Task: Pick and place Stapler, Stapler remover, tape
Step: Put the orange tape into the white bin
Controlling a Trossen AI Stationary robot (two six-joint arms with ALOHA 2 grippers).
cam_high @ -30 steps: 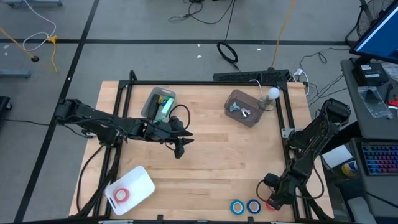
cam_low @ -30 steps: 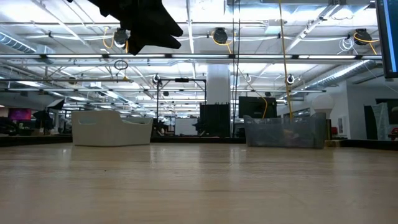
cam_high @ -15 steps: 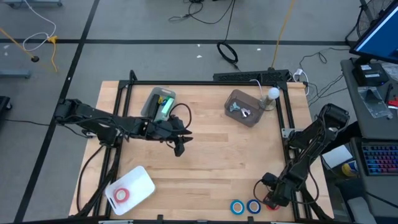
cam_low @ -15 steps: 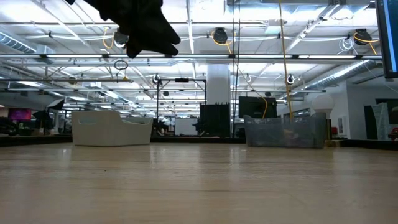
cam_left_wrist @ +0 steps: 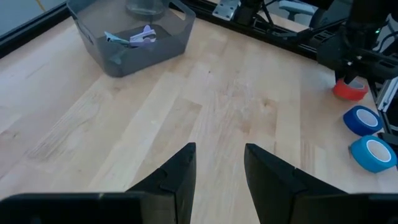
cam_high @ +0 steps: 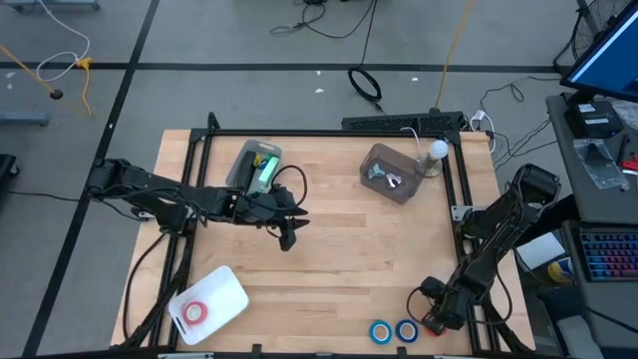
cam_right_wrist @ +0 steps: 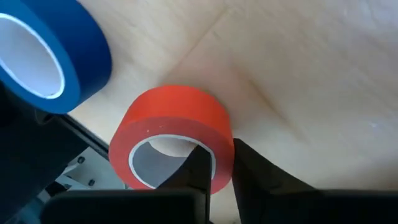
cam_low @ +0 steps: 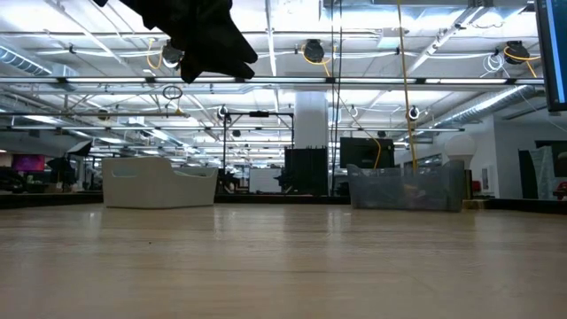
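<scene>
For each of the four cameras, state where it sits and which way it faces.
High: overhead, straight down on the table, both arms.
Low: table height, level across the wood toward two far bins; a dark arm hangs top left.
Left wrist: past its open fingers to blue rolls.
Right wrist: fingers astride the wall of the red tape.
Shared: both wrist views show that red roll.

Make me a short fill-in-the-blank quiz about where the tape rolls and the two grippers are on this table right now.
1. The right gripper has its fingers over the wall of the ____ tape roll.
2. Beside that roll, at the table's near edge, lie ____ blue tape rolls.
3. Another red tape roll lies in the ____ bin.
4. The left gripper hangs over bare wood, its fingers ____.

Missing words: red; two; white; open
</scene>
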